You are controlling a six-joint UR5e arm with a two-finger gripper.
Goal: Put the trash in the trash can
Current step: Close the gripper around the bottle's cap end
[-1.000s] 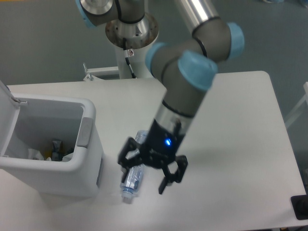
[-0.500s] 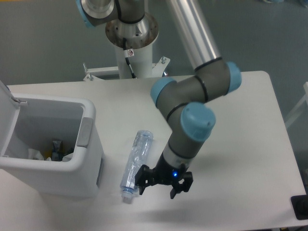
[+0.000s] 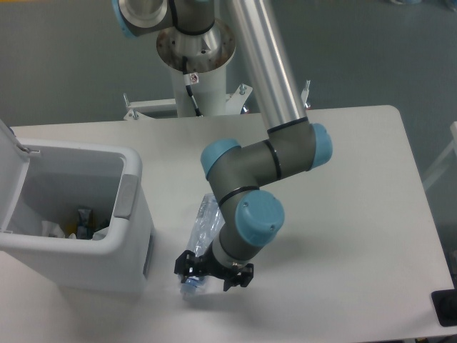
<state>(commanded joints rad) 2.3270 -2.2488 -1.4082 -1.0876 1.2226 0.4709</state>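
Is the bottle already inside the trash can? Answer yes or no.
No, the bottle lies on the table to the right of the trash can, with the hand low over its cap end.

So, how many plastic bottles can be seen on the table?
1. The bottle lies on the table beside the trash can, partly under the gripper. More could be hidden inside the can or behind the arm.
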